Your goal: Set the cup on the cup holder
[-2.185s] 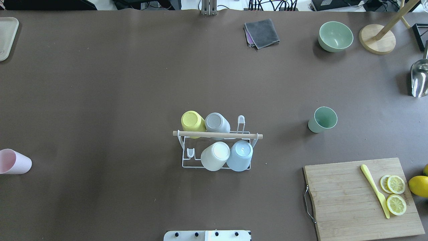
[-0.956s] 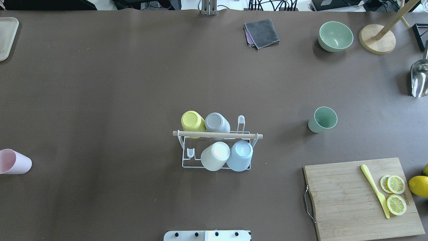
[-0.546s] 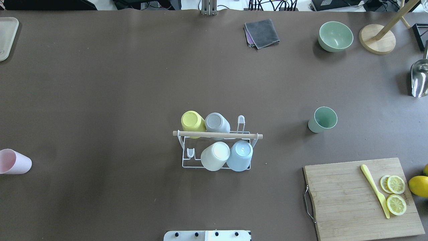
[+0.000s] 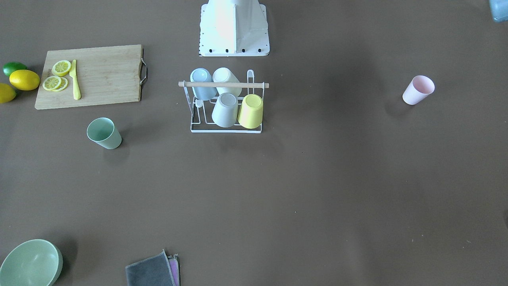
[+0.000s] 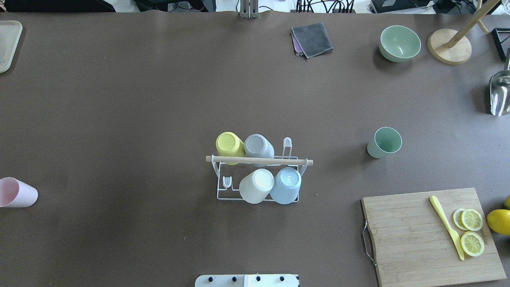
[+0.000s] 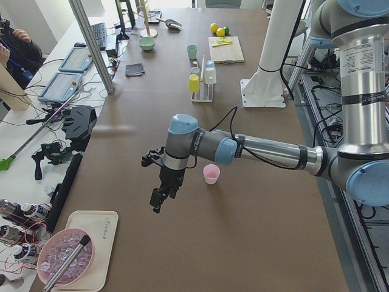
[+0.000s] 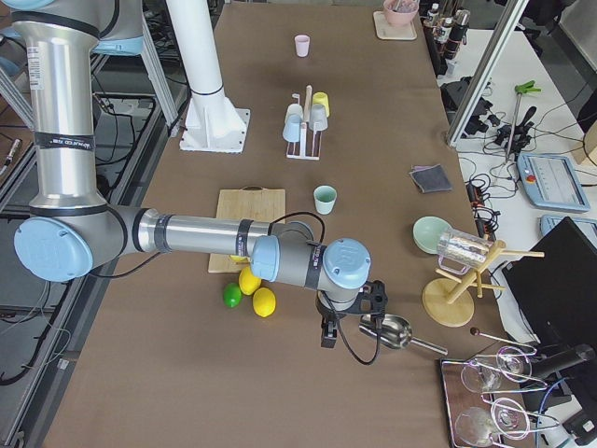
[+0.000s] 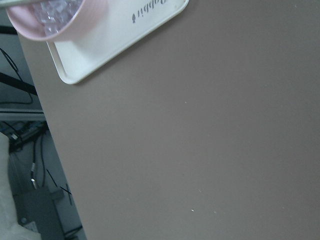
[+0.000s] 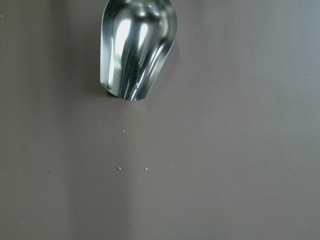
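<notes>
The white wire cup holder (image 5: 259, 160) with a wooden rod stands mid-table, also in the front view (image 4: 223, 84). It holds yellow, grey, white and blue cups upside down, and two pegs are bare. A green cup (image 5: 384, 142) stands upright to its right. A pink cup (image 5: 18, 193) stands at the left edge. My left gripper (image 6: 157, 201) hangs above the table beside the pink cup (image 6: 211, 174); it is open. My right gripper (image 7: 326, 334) hangs by the metal scoop (image 7: 392, 329); it is open.
A wooden cutting board (image 5: 410, 235) with lemon slices and a yellow knife lies front right, with lemons beside it. A green bowl (image 5: 399, 43), grey cloth (image 5: 312, 39), wooden stand (image 5: 449, 46) and scoop (image 5: 499, 93) lie far right. A white tray (image 5: 8, 44) sits far left.
</notes>
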Controlling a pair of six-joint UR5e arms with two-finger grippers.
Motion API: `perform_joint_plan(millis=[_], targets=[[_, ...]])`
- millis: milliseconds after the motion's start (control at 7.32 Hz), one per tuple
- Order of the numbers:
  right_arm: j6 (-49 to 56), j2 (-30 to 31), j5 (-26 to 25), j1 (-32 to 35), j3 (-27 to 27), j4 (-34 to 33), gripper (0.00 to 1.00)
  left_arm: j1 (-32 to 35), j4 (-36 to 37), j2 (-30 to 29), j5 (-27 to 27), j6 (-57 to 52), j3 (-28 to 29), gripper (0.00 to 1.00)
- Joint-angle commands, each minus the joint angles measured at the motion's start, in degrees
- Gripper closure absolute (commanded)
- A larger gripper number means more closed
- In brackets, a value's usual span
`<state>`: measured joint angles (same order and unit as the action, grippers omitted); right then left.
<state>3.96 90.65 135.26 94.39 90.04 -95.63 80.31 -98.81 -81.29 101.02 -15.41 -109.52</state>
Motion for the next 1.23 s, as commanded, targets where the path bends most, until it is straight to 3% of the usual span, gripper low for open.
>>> perform_joint_plan(millis=[0,410,683,1092], targets=[[-0.09,-0.47,2.01,0.00,0.14,0.00,0.00,-4.09,-0.07,-0.27,-4.50,-0.06,-1.14,0.01],[0.00,-0.29,2.29,0.00,-0.48,0.09,0.00,-8.13,4.12,-3.34,-4.78,-5.31,-4.64,0.02],[-0.09,-0.30,2.20,0.00,-0.57,0.00,0.00,-11.73,17.27,-10.69,-5.56,-10.15,-6.32,0.02],[0.44,-0.29,1.85,0.00,-0.75,0.09,0.00,-23.66,28.72,-11.52,-13.72,-10.78,-8.87,0.02]])
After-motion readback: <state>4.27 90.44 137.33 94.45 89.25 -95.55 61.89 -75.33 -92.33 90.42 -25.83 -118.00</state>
